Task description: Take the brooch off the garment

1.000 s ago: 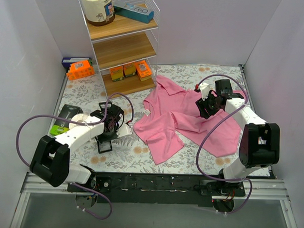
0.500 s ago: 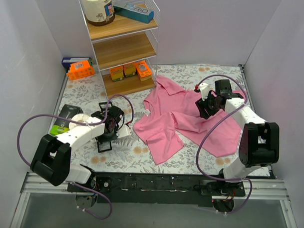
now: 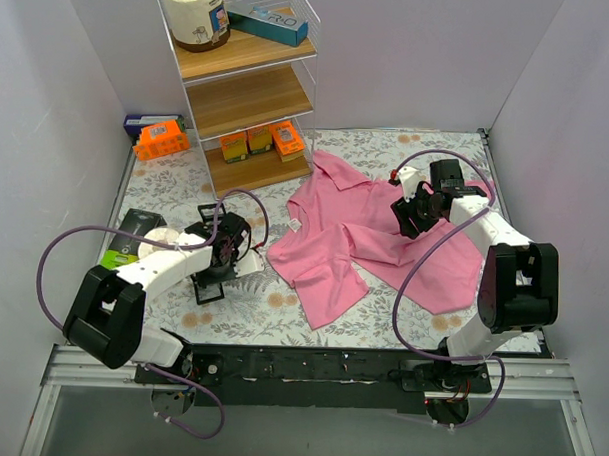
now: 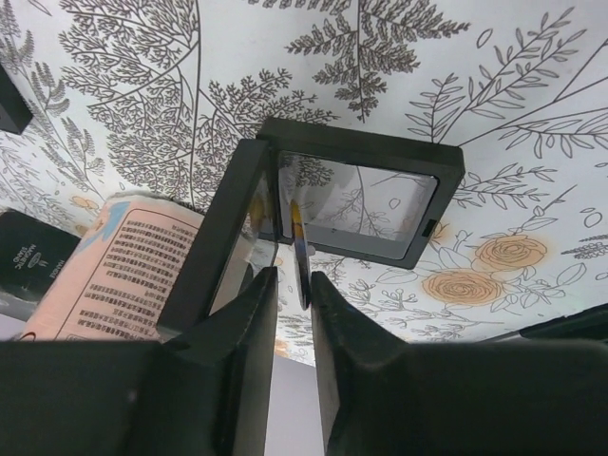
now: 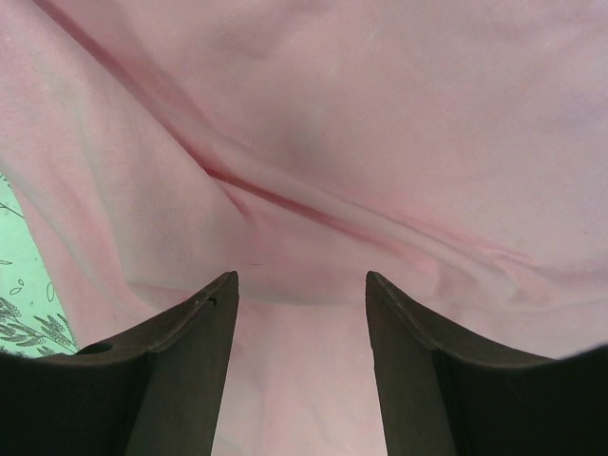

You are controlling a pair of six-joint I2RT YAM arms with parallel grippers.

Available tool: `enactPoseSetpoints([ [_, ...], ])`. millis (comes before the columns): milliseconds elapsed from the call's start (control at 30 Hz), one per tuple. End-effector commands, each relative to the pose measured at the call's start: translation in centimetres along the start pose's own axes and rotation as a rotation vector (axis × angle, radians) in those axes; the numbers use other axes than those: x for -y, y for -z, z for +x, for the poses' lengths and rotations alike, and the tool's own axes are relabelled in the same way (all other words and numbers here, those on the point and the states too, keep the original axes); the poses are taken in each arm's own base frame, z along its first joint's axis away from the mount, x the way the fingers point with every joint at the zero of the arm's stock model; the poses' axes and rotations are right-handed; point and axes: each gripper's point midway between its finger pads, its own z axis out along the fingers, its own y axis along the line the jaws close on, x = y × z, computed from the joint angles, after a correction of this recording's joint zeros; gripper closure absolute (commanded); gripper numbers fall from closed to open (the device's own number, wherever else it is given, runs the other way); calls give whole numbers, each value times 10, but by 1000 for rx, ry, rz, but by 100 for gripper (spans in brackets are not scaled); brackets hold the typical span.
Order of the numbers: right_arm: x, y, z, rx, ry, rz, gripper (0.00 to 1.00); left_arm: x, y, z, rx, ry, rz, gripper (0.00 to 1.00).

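Note:
The brooch (image 4: 300,249) shows edge-on as a thin silvery disc between the nearly closed jaws of my left gripper (image 4: 293,275). It is held upright just above an open black display case (image 4: 361,195) on the floral cloth. In the top view the left gripper (image 3: 219,270) is left of the pink polo shirt (image 3: 334,249), well clear of it. My right gripper (image 3: 407,220) is open and empty, low over the shirt's chest. In the right wrist view its jaws (image 5: 302,275) stand wide apart over folded pink fabric (image 5: 332,123).
A wire shelf (image 3: 251,86) with boxes stands at the back. An orange box (image 3: 162,140) lies at back left. A black and green box sits at the left. A printed pink packet (image 4: 114,256) lies beside the case.

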Motion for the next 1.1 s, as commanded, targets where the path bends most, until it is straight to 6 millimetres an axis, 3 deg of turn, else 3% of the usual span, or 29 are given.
enactPoseSetpoints([
  [0, 7, 4, -13, 35, 2, 16, 36, 0, 4, -6, 12, 18, 16, 77],
  [200, 6, 3, -12, 34, 3, 12, 36, 4, 9, -11, 25, 47, 56, 70],
  [767, 5, 4, -12, 33, -1, 10, 36, 29, 20, -31, 100, 102, 234, 66],
  [867, 2, 8, -19, 55, -4, -8, 36, 33, 38, -50, 201, 98, 301, 66],
  [1067, -14, 33, -70, 210, -14, -125, 36, 49, 98, -101, 479, 89, 524, 59],
])
